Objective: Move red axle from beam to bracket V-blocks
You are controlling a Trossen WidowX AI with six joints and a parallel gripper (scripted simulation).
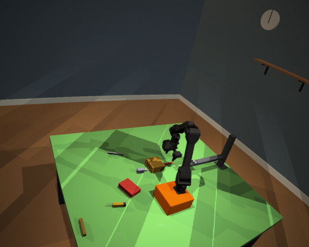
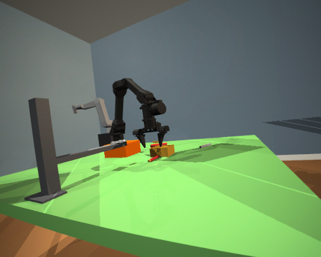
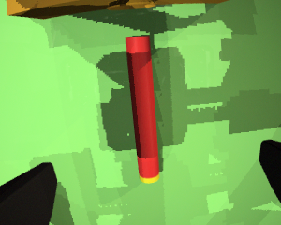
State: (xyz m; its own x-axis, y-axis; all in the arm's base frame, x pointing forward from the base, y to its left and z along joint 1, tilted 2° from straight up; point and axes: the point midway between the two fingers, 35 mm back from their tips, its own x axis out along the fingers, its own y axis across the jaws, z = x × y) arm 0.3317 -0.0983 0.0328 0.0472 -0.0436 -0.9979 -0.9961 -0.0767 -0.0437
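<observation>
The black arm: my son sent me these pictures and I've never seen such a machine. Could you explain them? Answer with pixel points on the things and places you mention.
It's a jointed robot arm [image 1: 189, 154] [image 2: 120, 105] ending in a two-fingered tool [image 1: 170, 156] [image 2: 152, 145] [image 3: 161, 164]. One picture looks down from high up, one across the green table [image 1: 96, 180] [image 2: 182, 207] [image 3: 19, 94], and one from the arm's wrist.

A red axle [image 1: 168, 163] [image 2: 154, 158] [image 3: 142, 103] lies beside a yellow-brown beam [image 1: 158, 167] [image 2: 168, 150] [image 3: 61, 7]; the wrist picture shows a gap between them. Nearby are a gray bracket [image 1: 227, 148] [image 2: 43, 143], a red block [image 1: 129, 187] and a screwdriver [image 1: 118, 204].

The tool is open, holding nothing.
</observation>
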